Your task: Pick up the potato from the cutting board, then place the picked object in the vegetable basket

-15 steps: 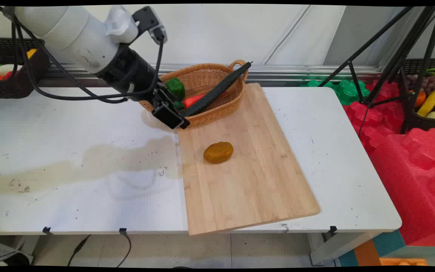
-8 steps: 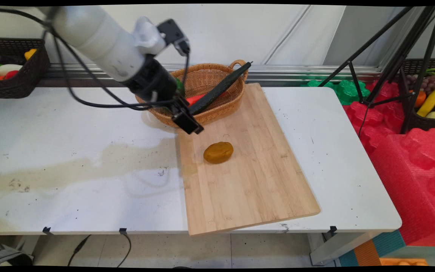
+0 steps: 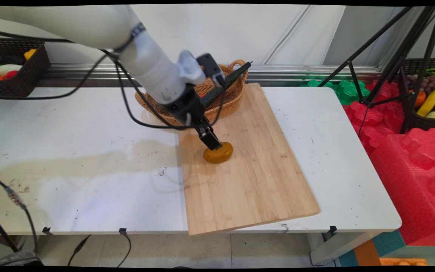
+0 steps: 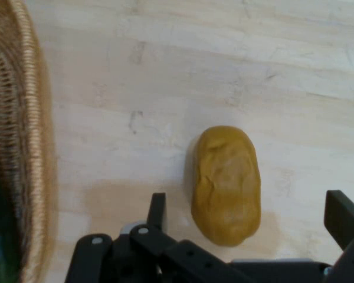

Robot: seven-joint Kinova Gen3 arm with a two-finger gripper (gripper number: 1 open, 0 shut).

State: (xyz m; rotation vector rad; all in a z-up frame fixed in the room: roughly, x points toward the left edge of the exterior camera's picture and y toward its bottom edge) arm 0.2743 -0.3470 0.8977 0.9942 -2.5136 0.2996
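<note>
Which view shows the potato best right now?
The hand view: the potato lies whole and unobstructed between the open fingers. In the main view the gripper covers its upper left part on the cutting board.

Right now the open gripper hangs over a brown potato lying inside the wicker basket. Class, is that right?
Not quite. The potato lies on the wooden cutting board, beside the wicker basket, as the main view shows. The gripper is open over it.
</note>
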